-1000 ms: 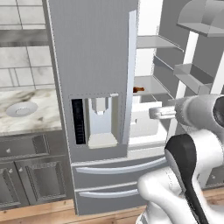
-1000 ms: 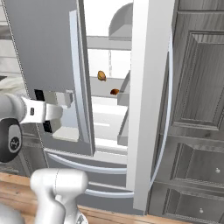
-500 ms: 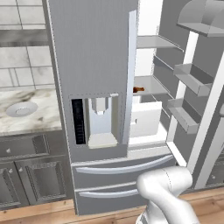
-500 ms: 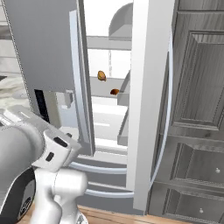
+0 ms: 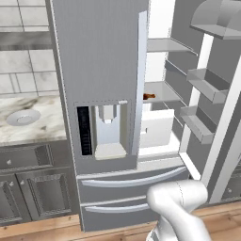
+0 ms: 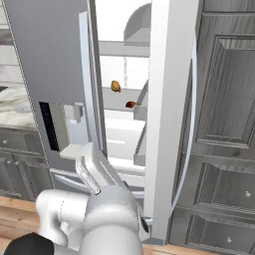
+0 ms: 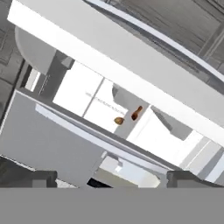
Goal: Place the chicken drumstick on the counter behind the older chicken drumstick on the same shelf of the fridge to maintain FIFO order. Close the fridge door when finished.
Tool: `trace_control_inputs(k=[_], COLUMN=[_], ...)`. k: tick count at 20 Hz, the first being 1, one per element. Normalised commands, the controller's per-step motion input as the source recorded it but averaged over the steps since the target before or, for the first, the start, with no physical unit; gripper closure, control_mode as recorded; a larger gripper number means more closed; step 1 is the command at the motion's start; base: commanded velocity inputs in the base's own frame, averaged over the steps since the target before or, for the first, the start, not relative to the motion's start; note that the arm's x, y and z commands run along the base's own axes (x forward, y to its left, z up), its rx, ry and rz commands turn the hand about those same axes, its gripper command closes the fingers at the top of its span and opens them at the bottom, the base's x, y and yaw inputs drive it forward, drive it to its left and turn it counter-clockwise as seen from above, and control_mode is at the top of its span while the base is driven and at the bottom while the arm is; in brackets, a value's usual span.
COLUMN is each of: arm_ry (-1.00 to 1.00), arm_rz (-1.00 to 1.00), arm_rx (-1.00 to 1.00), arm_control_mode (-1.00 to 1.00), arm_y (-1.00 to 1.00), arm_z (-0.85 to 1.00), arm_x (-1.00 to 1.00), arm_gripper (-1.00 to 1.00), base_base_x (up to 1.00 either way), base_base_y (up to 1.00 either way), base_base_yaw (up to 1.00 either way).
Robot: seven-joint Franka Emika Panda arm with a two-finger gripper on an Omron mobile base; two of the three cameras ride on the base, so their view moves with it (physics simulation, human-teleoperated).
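Observation:
Two small orange-brown chicken drumsticks lie on the white shelf [image 6: 112, 98] inside the fridge [image 5: 99, 56]. One drumstick [image 6: 115, 86] sits farther back and the other drumstick [image 6: 130, 104] nearer the front. In the hand view they show side by side, one drumstick [image 7: 118, 120] and the other [image 7: 136, 113], far from the hand. From the left only one drumstick [image 5: 148, 96] peeks past the closed door. My gripper [image 7: 111, 180] is open, its dark fingertips [image 7: 38, 178] wide apart with nothing between them. The fridge's right door [image 6: 167, 99] stands open. The marbled counter [image 5: 44, 132] lies to the left.
A white plate [image 5: 22, 116] rests on the counter. The open door's grey bins [image 5: 202, 84] jut out at the right. Dark panelled cabinets [image 6: 224, 124] stand beyond the open door. My white arm [image 5: 181, 209] is folded low in front of the fridge drawers [image 5: 127, 181].
My arm has drawn back and dropped from shelf height to low in front of the fridge. Both drumsticks stay where they were, and the jaws stay open.

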Motion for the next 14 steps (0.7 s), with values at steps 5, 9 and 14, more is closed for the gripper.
trace_control_inputs(k=[5,9,14], arm_ry=[-0.08,-0.03,0.0], arm_rz=[0.01,0.03,0.06], arm_rx=[0.45,0.42,0.32], arm_control_mode=[-1.0,-1.0,-1.0], arm_y=[-0.84,-0.68,-0.52], arm_z=[-0.35,-0.39,-0.52], arm_x=[0.64,0.87,0.85], arm_gripper=[-1.0,-1.0,-1.0], base_base_x=[0.0,0.0,0.0], base_base_y=[0.0,0.0,0.0], base_base_yaw=[0.0,0.0,0.0])
